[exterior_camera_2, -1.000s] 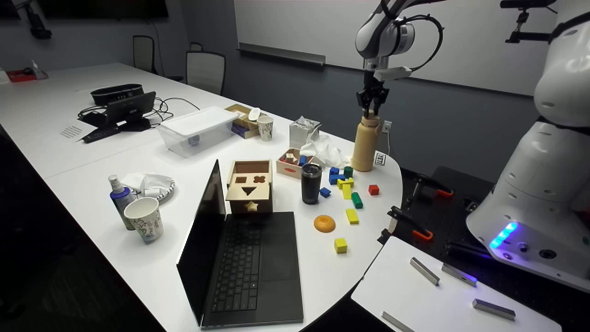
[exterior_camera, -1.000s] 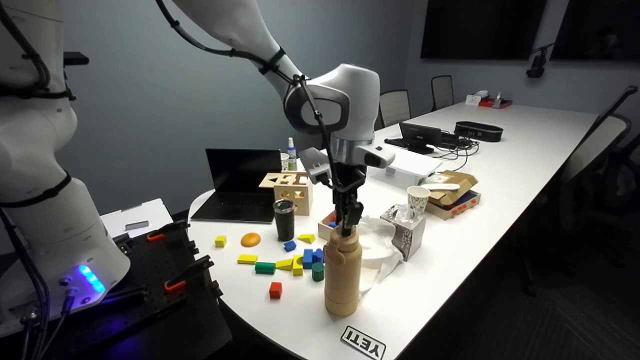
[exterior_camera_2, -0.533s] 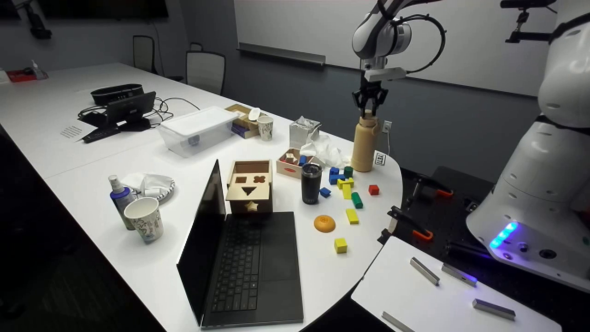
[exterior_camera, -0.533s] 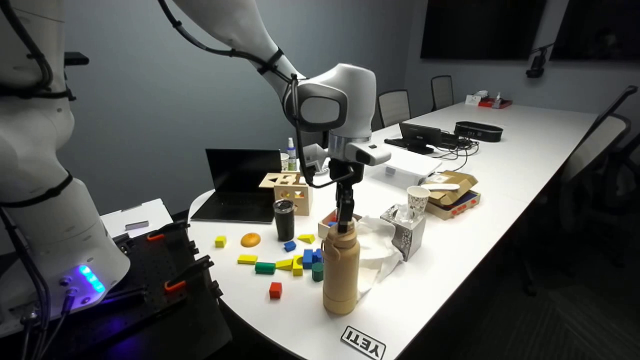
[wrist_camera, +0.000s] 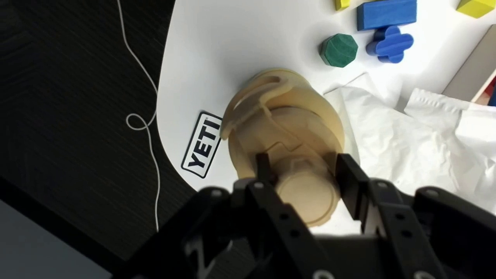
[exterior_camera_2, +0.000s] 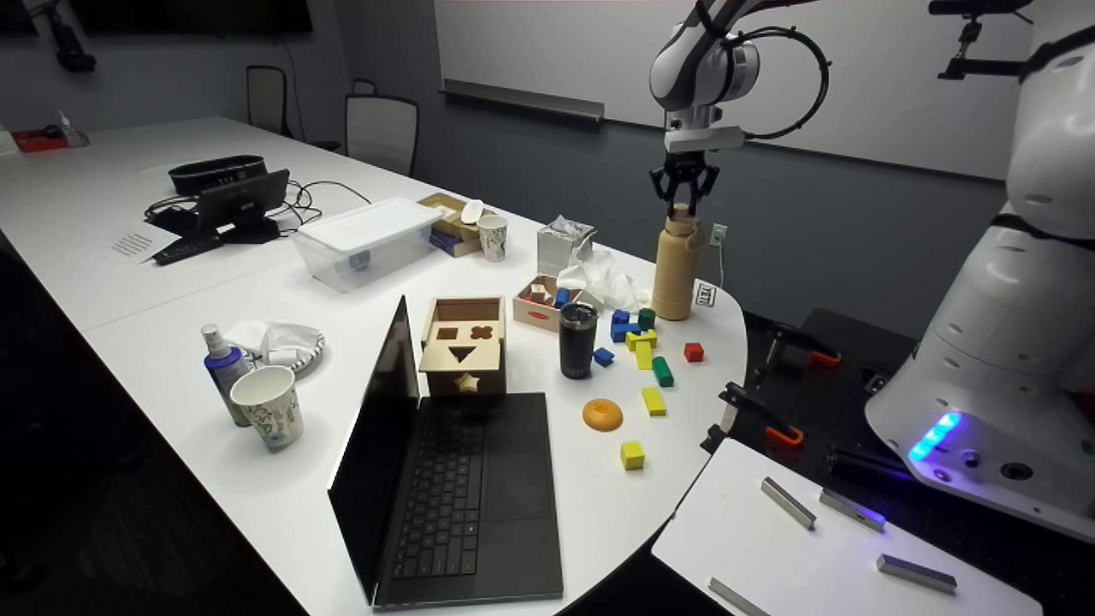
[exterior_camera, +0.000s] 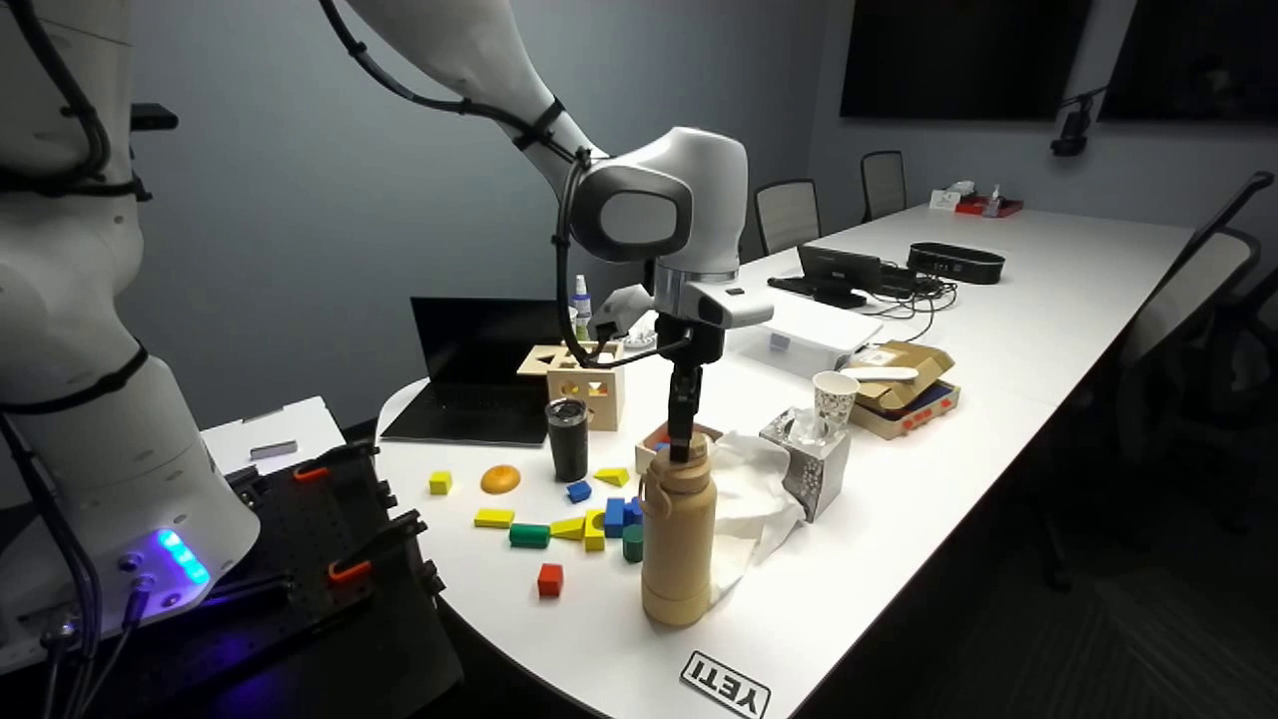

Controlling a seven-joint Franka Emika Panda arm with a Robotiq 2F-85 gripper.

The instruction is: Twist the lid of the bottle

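The tall tan bottle (exterior_camera: 677, 554) stands upright near the rounded table end; it also shows in an exterior view (exterior_camera_2: 675, 278) and in the wrist view (wrist_camera: 306, 126). Its round cream lid (wrist_camera: 308, 193) is on top and sits between my two black fingers. My gripper (wrist_camera: 303, 164) points down, with a finger on each side of the lid, seemingly pressed on it. In both exterior views the gripper (exterior_camera: 680, 451) (exterior_camera_2: 682, 210) is at the bottle's top and the fingers partly cover the lid. A carry loop hangs at the bottle's shoulder.
Crumpled white tissue (exterior_camera: 749, 499) lies beside the bottle, with a tissue box (exterior_camera: 811, 461) behind. A green block (wrist_camera: 339, 50), blue blocks and a red cube (exterior_camera: 550, 579) are nearby. A black tumbler (exterior_camera: 568, 439) stands farther off. A YETI sticker (wrist_camera: 202, 144) lies by the table edge.
My gripper and wrist have rotated about the vertical. The bottle's loop has turned with them, and the bottle has shifted slightly. The fingers stay at the lid.
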